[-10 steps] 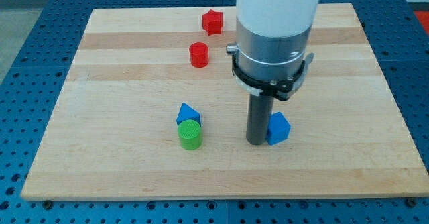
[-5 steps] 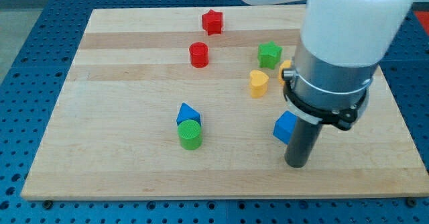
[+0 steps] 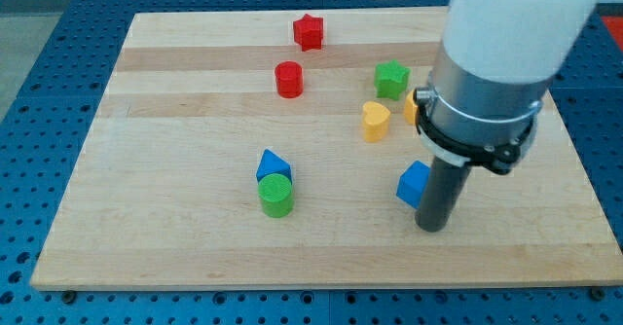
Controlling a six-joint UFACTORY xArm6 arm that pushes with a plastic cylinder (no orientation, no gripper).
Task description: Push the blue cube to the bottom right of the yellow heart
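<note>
The blue cube [image 3: 413, 184] lies on the wooden board [image 3: 175, 111], below and to the right of the yellow heart [image 3: 375, 120]. My rod stands right against the cube's right side, and my tip [image 3: 431, 227] rests on the board just below and right of the cube. The arm's white body hides the board behind it at the view's right.
A green star [image 3: 391, 78] sits above the heart. A yellow block [image 3: 413, 104] peeks out behind the arm. A red star [image 3: 309, 31] and a red cylinder [image 3: 288, 78] lie toward the top. A blue triangle [image 3: 272, 163] touches a green cylinder [image 3: 275, 197] at lower left.
My rod went from the cube's left side around to its lower right, then edged slightly up. The blue cube shifted a little to the right.
</note>
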